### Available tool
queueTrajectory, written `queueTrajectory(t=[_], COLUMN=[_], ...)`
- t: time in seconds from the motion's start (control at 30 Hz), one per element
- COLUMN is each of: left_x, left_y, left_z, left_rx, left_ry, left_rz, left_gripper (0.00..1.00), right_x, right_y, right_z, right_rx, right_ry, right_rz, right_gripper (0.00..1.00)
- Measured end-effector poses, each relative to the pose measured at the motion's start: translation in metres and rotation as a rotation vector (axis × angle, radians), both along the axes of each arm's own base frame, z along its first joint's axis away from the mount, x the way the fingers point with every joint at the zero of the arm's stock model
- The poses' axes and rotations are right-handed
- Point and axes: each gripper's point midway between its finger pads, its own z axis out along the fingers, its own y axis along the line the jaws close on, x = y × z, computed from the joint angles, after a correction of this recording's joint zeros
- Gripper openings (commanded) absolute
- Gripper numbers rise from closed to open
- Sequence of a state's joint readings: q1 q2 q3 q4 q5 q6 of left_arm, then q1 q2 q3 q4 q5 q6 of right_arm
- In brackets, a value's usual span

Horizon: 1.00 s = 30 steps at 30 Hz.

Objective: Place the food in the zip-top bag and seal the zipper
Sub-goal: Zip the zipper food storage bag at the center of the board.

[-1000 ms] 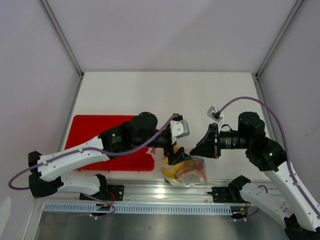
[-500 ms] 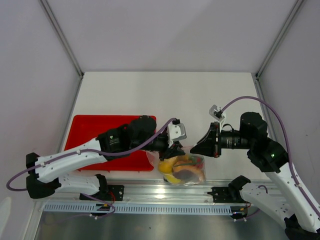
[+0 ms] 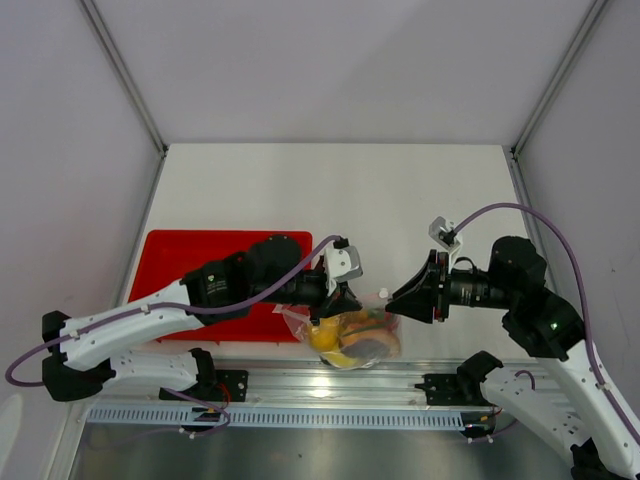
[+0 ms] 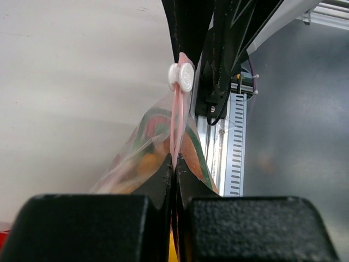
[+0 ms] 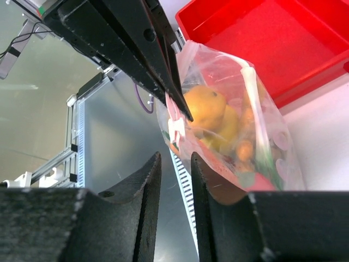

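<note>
The zip-top bag (image 3: 352,336) hangs over the table's near edge, clear and crinkly. The food (image 5: 206,107) sits inside it: a yellow lemon, orange pieces and some green. My left gripper (image 3: 336,300) (image 4: 173,159) is shut on the zipper (image 4: 177,117), the pink strip pinched flat between its fingers. The white slider (image 4: 181,77) sits further along that strip. My right gripper (image 3: 393,303) (image 5: 175,157) stands open just right of the bag with nothing between its fingers; the slider (image 5: 175,128) lies just beyond their tips.
A red tray (image 3: 190,262) lies at the left of the table, partly under my left arm, and shows again in the right wrist view (image 5: 272,38). An aluminium rail (image 3: 330,385) runs along the near edge below the bag.
My left gripper has shut on the zipper strip and drawn the bag a little left. My right gripper has opened, let go of the bag and stayed just to its right.
</note>
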<state>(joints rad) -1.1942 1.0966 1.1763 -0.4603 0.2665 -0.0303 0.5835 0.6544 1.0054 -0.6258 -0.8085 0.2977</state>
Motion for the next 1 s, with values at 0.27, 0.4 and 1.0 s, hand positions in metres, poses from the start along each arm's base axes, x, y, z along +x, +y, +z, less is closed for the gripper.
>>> queueTrajectory(t=[0.27, 0.4, 1.0], left_x=[-0.003, -0.005, 0.007], left_y=[0.001, 0.0, -0.013], left_z=[-0.001, 0.0, 0.043], left_rx=[0.002, 0.0, -0.112], left_ry=[0.021, 0.032, -0.002], left_rz=[-0.005, -0.013, 0.034], left_gripper=[0.01, 0.01, 0.53], right_x=[0.009, 0.012, 0.008], right_y=[0.006, 0.009, 0.008], right_z=[-0.007, -0.008, -0.008], right_rx=[0.002, 0.008, 0.097], right_ry=[0.017, 0.024, 0.046], right_rz=[-0.002, -0.001, -0.041], right_gripper=[0.16, 0.01, 0.0])
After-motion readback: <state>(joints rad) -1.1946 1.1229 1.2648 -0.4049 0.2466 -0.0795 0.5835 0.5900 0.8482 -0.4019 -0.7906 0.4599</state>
